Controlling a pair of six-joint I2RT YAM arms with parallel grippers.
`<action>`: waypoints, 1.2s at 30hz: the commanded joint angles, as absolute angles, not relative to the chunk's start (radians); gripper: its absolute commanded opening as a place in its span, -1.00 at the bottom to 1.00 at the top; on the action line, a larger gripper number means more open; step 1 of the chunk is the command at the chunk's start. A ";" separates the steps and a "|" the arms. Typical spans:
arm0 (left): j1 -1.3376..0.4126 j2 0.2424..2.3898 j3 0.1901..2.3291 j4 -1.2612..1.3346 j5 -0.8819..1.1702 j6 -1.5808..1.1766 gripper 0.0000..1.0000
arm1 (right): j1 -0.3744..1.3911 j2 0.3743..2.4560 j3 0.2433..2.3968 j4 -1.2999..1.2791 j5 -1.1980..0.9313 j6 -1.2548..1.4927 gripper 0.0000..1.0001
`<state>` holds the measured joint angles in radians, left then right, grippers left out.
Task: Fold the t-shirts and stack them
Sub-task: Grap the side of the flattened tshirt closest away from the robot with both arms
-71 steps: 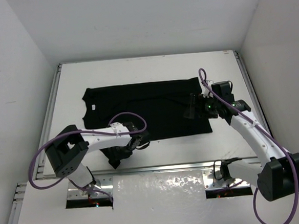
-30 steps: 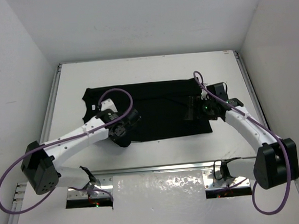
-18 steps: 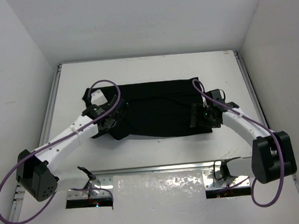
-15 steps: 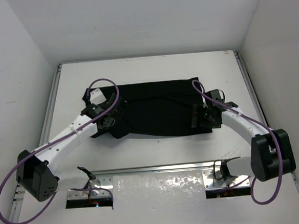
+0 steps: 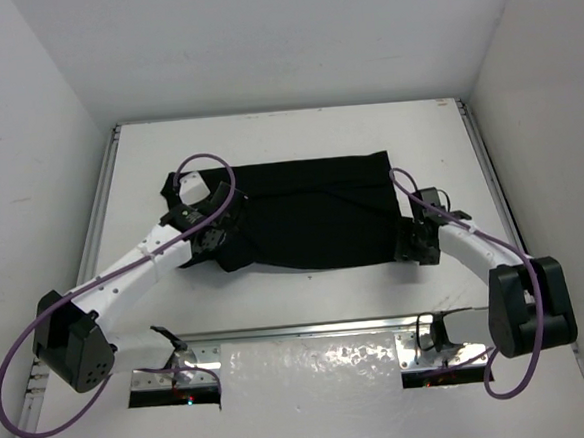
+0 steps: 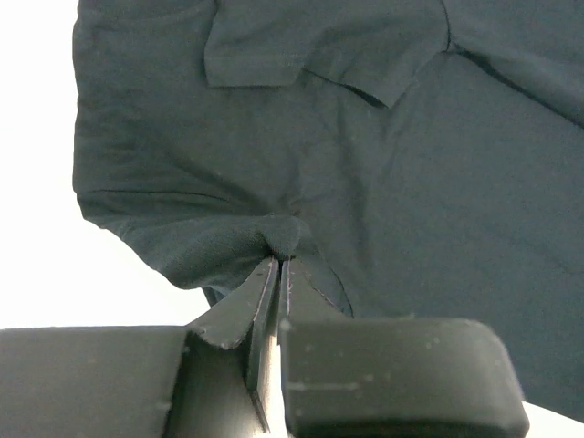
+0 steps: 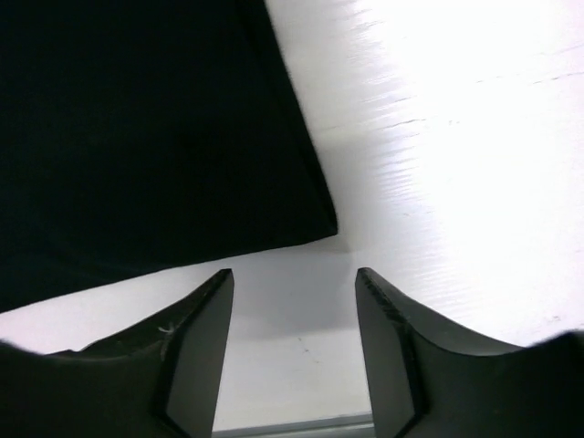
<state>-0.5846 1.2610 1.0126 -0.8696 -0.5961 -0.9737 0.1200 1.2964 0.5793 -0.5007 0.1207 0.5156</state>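
The black t-shirt (image 5: 307, 213) lies spread on the white table, its left part folded over. My left gripper (image 5: 213, 235) is shut on a pinch of the shirt's cloth (image 6: 283, 235) near its left near edge; a folded sleeve (image 6: 319, 46) lies further on. My right gripper (image 5: 417, 248) is open and empty, low over the table by the shirt's near right corner (image 7: 315, 219). Its fingers (image 7: 196, 347) stand on either side of bare table just short of that corner.
The table's metal front rail (image 5: 310, 328) runs along the near edge. White walls close in the left, right and back. Purple cables loop from both arms (image 5: 203, 165).
My left gripper carried the near left cloth up over the shirt and holds it there. My right gripper moved from over the shirt's right side down to its near right corner.
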 commanded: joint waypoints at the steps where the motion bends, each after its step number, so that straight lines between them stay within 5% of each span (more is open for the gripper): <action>1: -0.572 1.255 1.002 -0.830 -0.591 -0.962 -1.00 | 0.094 1.272 0.575 -0.451 0.124 0.529 0.08; 4: -0.571 1.244 0.986 -0.827 -0.594 -0.957 -1.00 | 0.072 1.279 0.577 -0.431 0.094 0.523 -0.24; 19: -0.560 1.187 0.945 -0.828 -0.595 -0.953 -1.00 | 0.063 1.399 0.598 -0.377 0.091 0.523 -0.43; 21: -0.558 1.186 0.942 -0.825 -0.594 -0.950 -1.00 | 0.063 1.410 0.609 -0.390 0.080 0.523 -0.91; 22: -0.558 1.183 0.942 -0.828 -0.597 -0.950 -1.00 | 0.064 1.404 0.606 -0.390 0.080 0.523 -0.95; 36: -0.538 1.175 1.009 -0.833 -0.623 -0.930 -1.00 | 0.063 1.305 0.664 -0.413 0.048 0.509 -1.00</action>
<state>-0.5537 1.1965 0.9474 -0.8570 -0.5915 -0.9504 0.0669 1.3380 0.6109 -0.4225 0.0658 0.5217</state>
